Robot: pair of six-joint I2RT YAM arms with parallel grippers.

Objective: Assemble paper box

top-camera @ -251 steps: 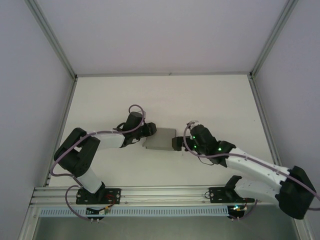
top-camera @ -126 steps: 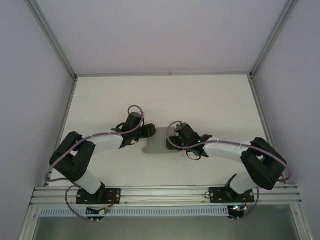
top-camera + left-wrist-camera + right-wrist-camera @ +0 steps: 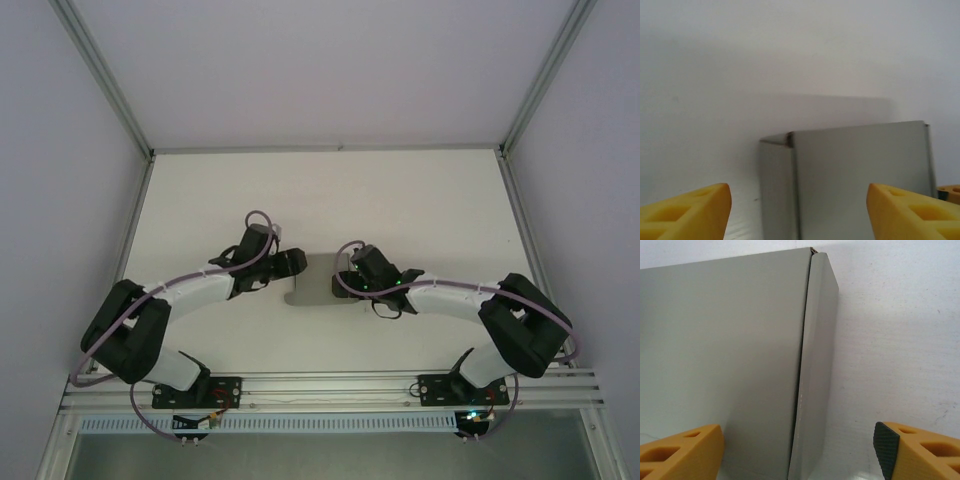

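From above, the box (image 3: 320, 290) sits between left gripper (image 3: 299, 263) and right gripper (image 3: 346, 276). Wrist views add matte grey card, crisp folds, and both grippers' fingers spread wide.

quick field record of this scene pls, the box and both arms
object: paper box, grey cardboard, faces folded up along creases
location: middle of the table, between the two arms
left fingers: open, spread wide, with a corner of the box ahead between them
right fingers: open, with a folded edge of the box between them
grip: neither pair is closed on the box
contact: cannot tell
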